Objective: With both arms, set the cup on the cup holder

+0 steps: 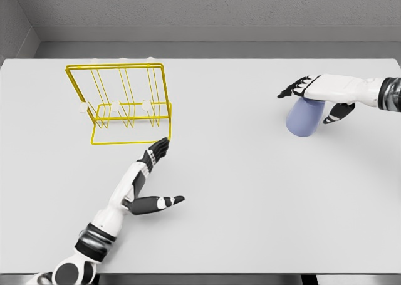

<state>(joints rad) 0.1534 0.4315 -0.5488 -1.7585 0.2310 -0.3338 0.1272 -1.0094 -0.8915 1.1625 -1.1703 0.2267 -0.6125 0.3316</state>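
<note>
A pale blue cup (302,121) stands mouth down on the right side of the white table (244,191). My right hand (305,106) lies across its top, fingers stretched out to the left and thumb hanging down at the cup's right side, not closed round it. The yellow wire cup holder (116,65) stands upright at the left, with white-tipped pegs along its lower rail. My left hand (156,172) is open, flat just above the table, with its fingertips almost at the holder's front right corner and its thumb spread out to the right.
A grey wall runs along the table's far edge. A wide stretch of bare tabletop separates the holder from the cup. The table's near edge lies just below my left forearm.
</note>
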